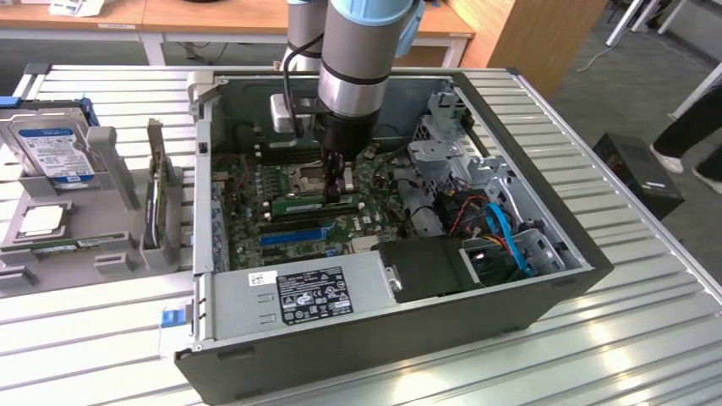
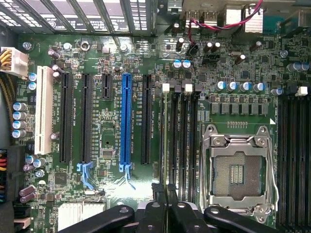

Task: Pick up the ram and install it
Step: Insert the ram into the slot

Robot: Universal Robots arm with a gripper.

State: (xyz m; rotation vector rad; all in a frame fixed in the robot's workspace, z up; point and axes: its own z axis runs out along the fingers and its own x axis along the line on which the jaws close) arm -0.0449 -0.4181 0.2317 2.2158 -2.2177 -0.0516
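Gripper (image 2: 165,194) pinched narrow on the ram (image 2: 165,141), stick edge-up in the end memory slot, black memory slots (image 2: 187,141) just beside, CPU socket (image 2: 238,170) past them, blue slot (image 2: 126,116) near on the other side, case walls (image 1: 205,169) well apart, case open above.

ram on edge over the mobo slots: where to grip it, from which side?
Pinch the ram across its flat faces at the upper long edge, near mid-length, coming straight down. It stands on edge, thin and long, with black memory slots close beside, so side access looks cramped. The gripper is shut on it this way.
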